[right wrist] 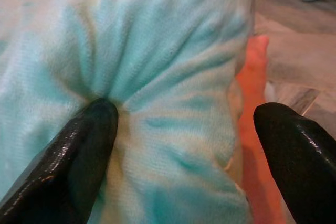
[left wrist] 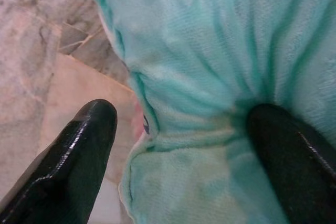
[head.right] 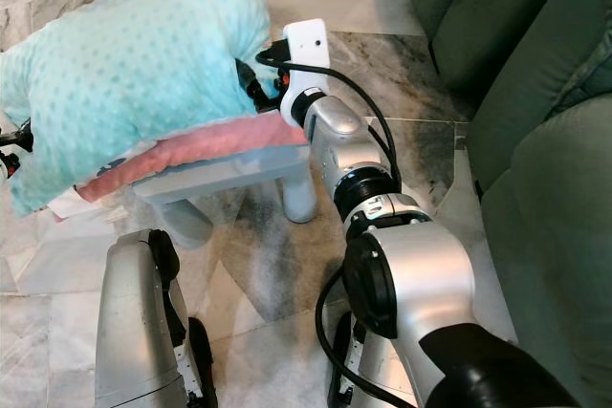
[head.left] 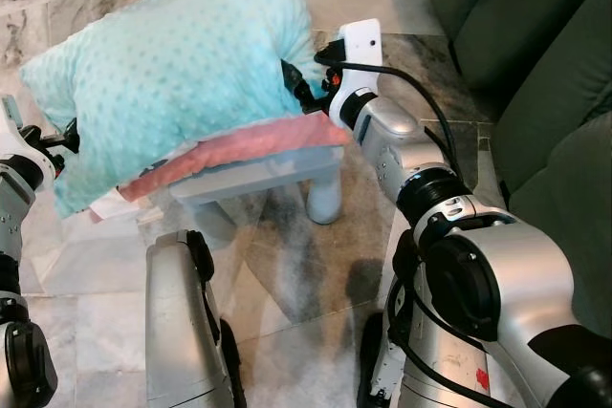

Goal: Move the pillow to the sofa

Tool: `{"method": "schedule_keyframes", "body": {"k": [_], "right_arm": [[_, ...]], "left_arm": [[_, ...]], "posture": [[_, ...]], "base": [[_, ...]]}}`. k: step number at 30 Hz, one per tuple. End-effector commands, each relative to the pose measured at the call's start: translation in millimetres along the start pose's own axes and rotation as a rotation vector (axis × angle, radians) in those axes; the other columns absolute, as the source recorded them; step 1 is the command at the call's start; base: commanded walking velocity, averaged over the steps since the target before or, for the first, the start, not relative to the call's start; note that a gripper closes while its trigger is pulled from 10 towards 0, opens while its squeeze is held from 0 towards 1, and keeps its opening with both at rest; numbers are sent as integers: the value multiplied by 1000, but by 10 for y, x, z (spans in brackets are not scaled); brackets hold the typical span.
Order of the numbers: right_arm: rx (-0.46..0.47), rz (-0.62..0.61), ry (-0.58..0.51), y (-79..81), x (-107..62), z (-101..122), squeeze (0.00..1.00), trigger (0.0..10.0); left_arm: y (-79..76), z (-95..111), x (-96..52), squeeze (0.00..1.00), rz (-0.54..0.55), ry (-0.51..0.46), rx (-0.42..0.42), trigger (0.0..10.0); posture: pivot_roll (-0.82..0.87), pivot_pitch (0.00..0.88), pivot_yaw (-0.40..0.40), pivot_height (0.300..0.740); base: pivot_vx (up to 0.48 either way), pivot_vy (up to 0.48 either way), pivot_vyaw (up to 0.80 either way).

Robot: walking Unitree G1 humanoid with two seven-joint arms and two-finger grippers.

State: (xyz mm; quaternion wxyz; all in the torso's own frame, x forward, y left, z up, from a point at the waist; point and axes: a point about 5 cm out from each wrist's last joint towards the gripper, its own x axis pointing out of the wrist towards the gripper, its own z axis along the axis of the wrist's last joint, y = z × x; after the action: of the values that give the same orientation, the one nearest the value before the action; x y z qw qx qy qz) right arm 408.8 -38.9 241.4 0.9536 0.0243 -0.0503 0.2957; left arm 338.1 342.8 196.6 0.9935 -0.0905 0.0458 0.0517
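A mint-green dotted plush pillow lies tilted on top of a flatter coral-pink cushion, both on the seat of a small pale blue chair standing on a marbled tile floor. The right gripper is at the pillow's right edge, fingers spread wide; in the right wrist view one black finger presses a dimple into the plush fabric while the other finger sits off past the pillow's edge, over the pink cushion, so it is apart and not clamped. The left gripper is at the pillow's left end, also spread: one finger digs into the mint fabric, the other hangs free beside the pillow's seam above the floor. In the left eye view the left arm meets the pillow's left edge. A dark green sofa stands to the robot's right, well apart from the pillow.
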Motion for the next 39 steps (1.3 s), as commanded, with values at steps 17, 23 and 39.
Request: {"method": "schedule_keyframes", "body": {"k": [17,23,39], "right_arm": [[11,-34,73,-137,-135,-263,0,0],[24,-37,58,-168,-145,-242,0,0],[12,-46,-19,-261,-149,-68,0,0]], "left_arm": [[-113,-55,9,0,-43,-52,-40,0],[-143,-10,42,0,-44,-73,-38,0],[-230,271,82,0,-34,-221,-72,0]], "posture": [[324,381,33,390],[321,378,40,390],[296,336,21,390]], "base": [[0,0,0],[0,0,0],[0,0,0]]}}
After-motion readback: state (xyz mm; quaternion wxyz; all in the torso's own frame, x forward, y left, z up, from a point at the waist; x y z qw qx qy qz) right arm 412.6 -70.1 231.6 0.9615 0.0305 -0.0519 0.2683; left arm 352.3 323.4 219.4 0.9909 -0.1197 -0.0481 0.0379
